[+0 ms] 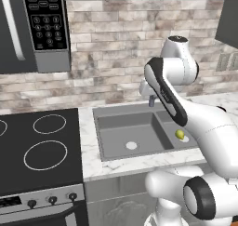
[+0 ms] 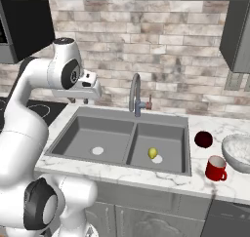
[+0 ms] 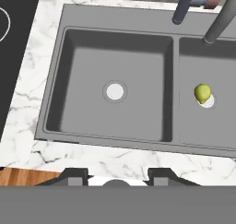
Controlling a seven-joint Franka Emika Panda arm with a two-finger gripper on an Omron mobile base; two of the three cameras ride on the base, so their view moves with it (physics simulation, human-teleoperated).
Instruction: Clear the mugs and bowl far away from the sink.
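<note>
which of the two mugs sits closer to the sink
The dark maroon mug, just right of the sink rim; the red mug stands farther right, nearer the counter's front edge.

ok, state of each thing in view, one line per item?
hand: open, holding nothing, high over the left basin
red mug: upright, on the counter right of the sink
maroon mug: on the counter beside the sink's right edge
bowl: upright, right of the mugs
sink: yellow-green fruit in the right basin

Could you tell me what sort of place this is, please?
A home kitchen, rendered rather than real: a double sink with a faucet in a marble counter, a stove beside it, a microwave above.
</note>
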